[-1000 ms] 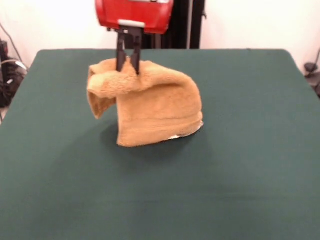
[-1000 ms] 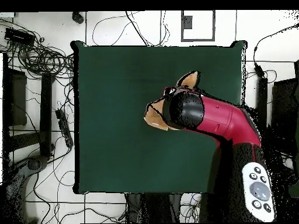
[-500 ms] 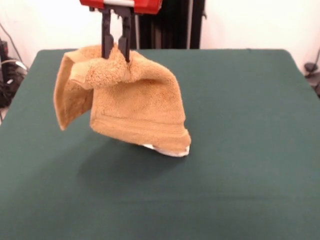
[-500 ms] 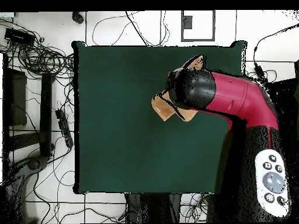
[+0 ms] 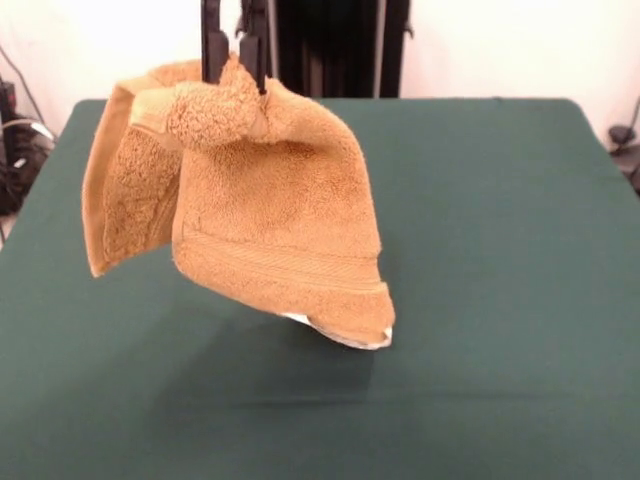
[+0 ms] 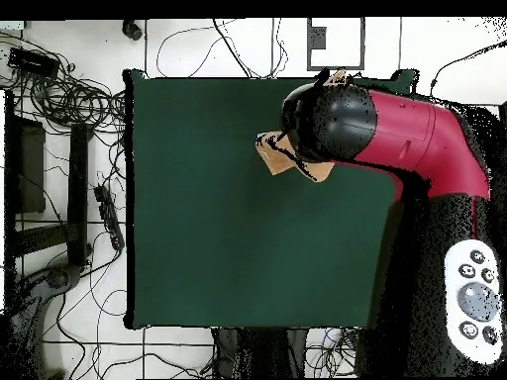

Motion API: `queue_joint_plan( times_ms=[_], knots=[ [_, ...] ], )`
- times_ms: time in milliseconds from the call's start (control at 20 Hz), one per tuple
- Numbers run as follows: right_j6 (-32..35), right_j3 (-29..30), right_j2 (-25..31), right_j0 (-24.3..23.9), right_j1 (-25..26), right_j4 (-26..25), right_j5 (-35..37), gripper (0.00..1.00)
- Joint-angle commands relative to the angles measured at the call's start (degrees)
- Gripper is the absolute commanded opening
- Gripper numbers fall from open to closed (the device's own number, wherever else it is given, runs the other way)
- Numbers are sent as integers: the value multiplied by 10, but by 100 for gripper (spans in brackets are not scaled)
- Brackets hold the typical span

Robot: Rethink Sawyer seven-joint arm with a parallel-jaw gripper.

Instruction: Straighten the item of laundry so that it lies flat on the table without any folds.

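**Towel lifted clear of the bench, still bunched**

Now that the end effector [image 5: 236, 72] has risen over the last second, the towel [image 5: 265, 215] hangs from it above the bench [image 5: 500, 250] instead of resting there in a heap. Its two dark fingers [image 5: 211, 45] are pinched on a gathered ridge at the towel's top edge. Below the end effector the cloth falls in a doubled drape: one flap swings out to the picture's left, and the lowest corner, showing white, looks just off the bench or barely brushing it. The overhead view shows only a scrap of towel [image 6: 272, 155] beside the arm [image 6: 396, 129]. Lifting has let gravity open the folds somewhat, but the towel is not flat; it likely needs lowering and dragging to spread out.
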Motion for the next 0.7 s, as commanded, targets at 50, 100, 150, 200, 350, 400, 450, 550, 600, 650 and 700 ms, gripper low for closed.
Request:
queue_joint_plan(
  times_ms=[50,100,150,200,350,400,450,550,600,650,700],
  knots=[
    [-69,18,76,8,2,-11,23,0],
    [-64,29,77,7,-2,-9,9,0],
    [-57,44,78,6,-8,-9,-6,100],
    [-51,47,76,7,-9,-8,-11,100],
    [-32,58,73,11,-13,-6,-24,100],
    [-26,63,71,13,-14,-5,-28,100],
    [-20,70,70,14,-17,-4,-34,100],
    [-5,82,67,18,-21,-4,-54,100],
    [6,90,63,21,-22,-4,-61,100],
    [17,97,59,24,-24,-3,-69,100],
    [33,105,54,29,-23,-2,-75,100]
  ],
)
